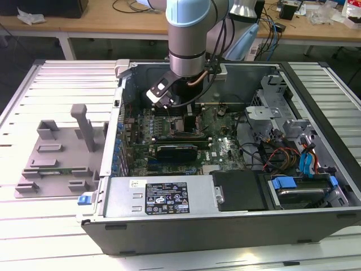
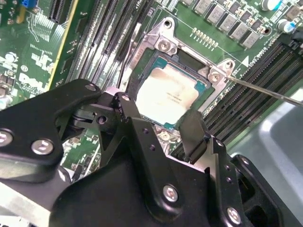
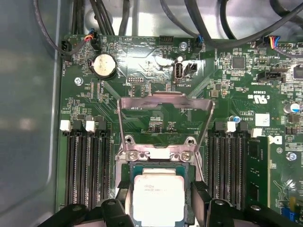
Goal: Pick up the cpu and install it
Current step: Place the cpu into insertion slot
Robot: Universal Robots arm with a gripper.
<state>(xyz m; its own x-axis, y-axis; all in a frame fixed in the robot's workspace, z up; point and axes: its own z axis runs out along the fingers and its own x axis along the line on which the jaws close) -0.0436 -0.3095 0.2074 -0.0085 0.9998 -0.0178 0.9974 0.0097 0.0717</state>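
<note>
The cpu, a flat square chip with a shiny silver top, lies level within the motherboard socket. My gripper straddles it, and its two black fingers stand open on either side of the chip. The socket's metal load plate stands flipped up behind the chip. In the exterior view, my gripper reaches down into the open computer case over the motherboard.
Memory slots flank the socket on both sides. A thin metal retention lever sticks out beside the socket. Cables run along the board's edge. A grey plastic tray sits on the table at the exterior view's left of the case.
</note>
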